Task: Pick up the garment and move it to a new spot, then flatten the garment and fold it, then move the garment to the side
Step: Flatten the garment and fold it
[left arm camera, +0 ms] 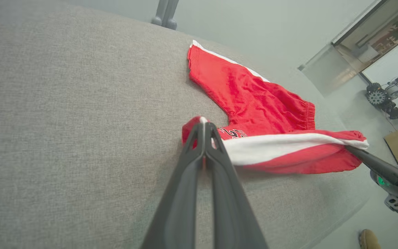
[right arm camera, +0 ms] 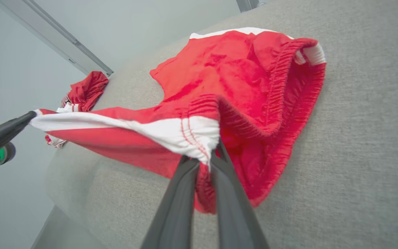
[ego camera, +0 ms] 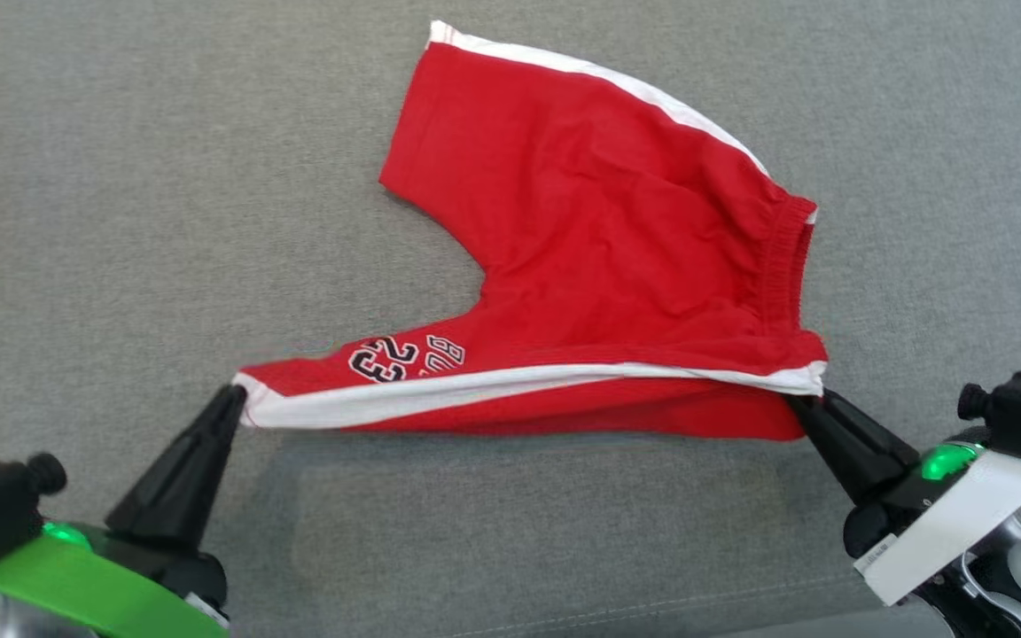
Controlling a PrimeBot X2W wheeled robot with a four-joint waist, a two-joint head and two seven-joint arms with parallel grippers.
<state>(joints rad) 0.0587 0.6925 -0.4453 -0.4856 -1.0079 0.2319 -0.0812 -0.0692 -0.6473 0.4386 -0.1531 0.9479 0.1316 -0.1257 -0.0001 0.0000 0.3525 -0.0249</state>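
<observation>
Nearest, the left gripper [ego camera: 238, 396] pinches the leg hem of the bright red jersey garment [ego camera: 599, 239] with white side bands. To its right, that edge stretches taut just above the grey fabric cushion [ego camera: 120, 221] to the right gripper [ego camera: 799, 403], which is clamped on the waistband corner. I judge this to be the fold step. The next move calls for both grippers to carry the edge evenly over the flat far leg.

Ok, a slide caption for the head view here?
Left gripper and right gripper hold the red garment stretched by its white-striped edge over grey upholstery.
</observation>
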